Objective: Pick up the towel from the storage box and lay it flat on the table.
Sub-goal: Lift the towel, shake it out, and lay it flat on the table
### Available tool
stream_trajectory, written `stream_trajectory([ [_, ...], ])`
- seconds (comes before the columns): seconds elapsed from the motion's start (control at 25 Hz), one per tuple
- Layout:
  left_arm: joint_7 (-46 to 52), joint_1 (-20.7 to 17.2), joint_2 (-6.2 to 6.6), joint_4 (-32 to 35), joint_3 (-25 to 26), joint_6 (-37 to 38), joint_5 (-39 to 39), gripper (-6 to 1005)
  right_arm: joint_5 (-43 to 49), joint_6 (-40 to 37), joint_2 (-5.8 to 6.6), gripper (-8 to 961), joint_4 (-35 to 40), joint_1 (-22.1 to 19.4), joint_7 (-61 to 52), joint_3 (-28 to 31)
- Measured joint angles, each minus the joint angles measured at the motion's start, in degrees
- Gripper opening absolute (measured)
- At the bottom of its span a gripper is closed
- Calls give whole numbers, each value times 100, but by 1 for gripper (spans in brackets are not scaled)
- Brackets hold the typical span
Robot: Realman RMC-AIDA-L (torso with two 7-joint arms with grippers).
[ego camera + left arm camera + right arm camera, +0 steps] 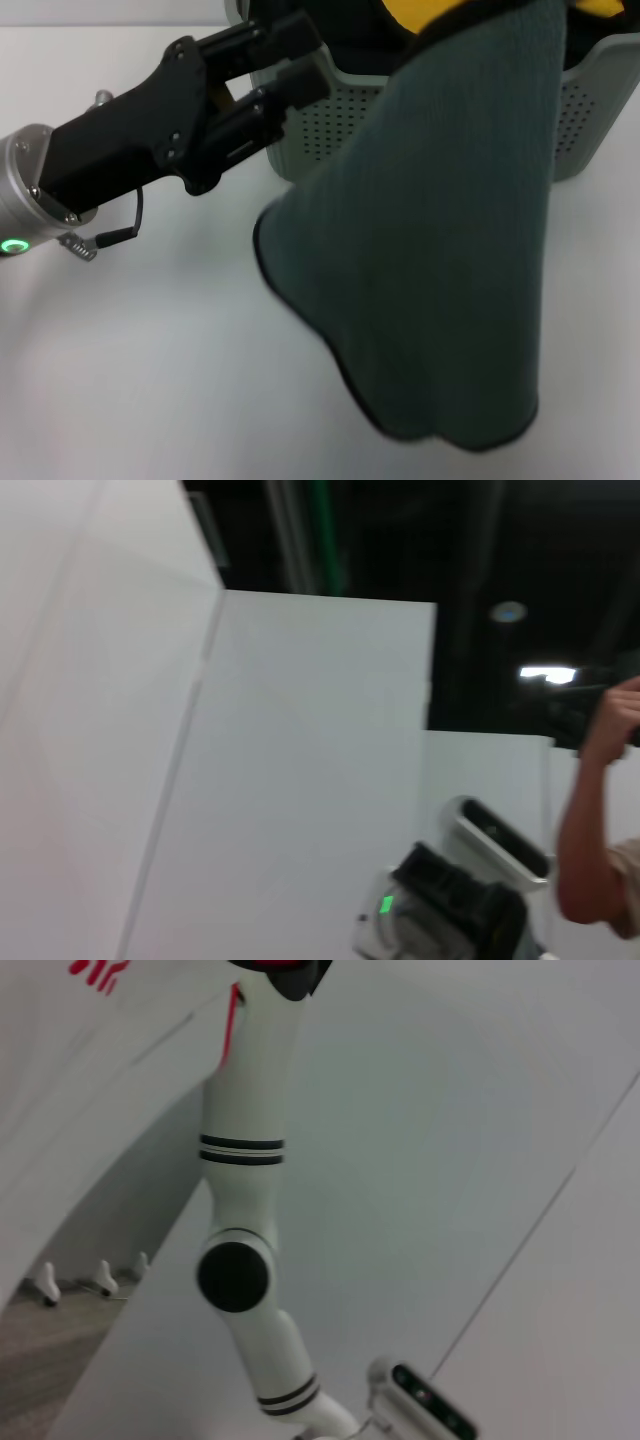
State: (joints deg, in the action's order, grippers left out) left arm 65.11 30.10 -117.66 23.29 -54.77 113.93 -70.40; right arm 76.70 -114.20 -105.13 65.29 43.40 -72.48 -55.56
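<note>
The dark grey-green towel [440, 250] with black edging hangs from above the top of the head view, draped in front of the storage box [340, 120], its lower edge loose above the white table [150, 350]. What holds its top is out of view, and my right gripper shows only in the left wrist view. My left gripper [298, 60] is black and reaches in from the left. Its fingers are apart and empty at the box's front left corner, just left of the towel and not touching it.
A yellow cloth [420, 15] with black edging lies in the box behind the towel. The left wrist view shows white walls, a person's arm [590, 810] and my dark right gripper with a green light [440, 905]. The right wrist view shows a white jointed arm [240, 1210].
</note>
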Motion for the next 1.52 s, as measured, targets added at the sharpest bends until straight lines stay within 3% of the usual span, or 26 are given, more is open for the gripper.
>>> stream_trajectory([
  [0.12, 93, 46, 1, 267, -265, 55, 1, 398, 50, -80, -51, 5, -40, 30, 1, 0],
  [0.36, 59, 236, -14, 646, -900, 60, 0, 397, 361, -354, -268, 5, -50, 170, 6, -60],
  [0.68, 54, 644, -16, 666, -1043, 56, -277, 396, 600, -558, -410, 5, -28, 389, -24, -122],
  [0.96, 54, 619, -62, 675, -1046, 76, -809, 396, 610, -481, -386, 5, -8, 316, 3, 327],
  [1.52, -85, 317, -175, 513, -1016, 47, -894, 394, 554, -193, -367, 6, 235, 217, 49, 1109],
])
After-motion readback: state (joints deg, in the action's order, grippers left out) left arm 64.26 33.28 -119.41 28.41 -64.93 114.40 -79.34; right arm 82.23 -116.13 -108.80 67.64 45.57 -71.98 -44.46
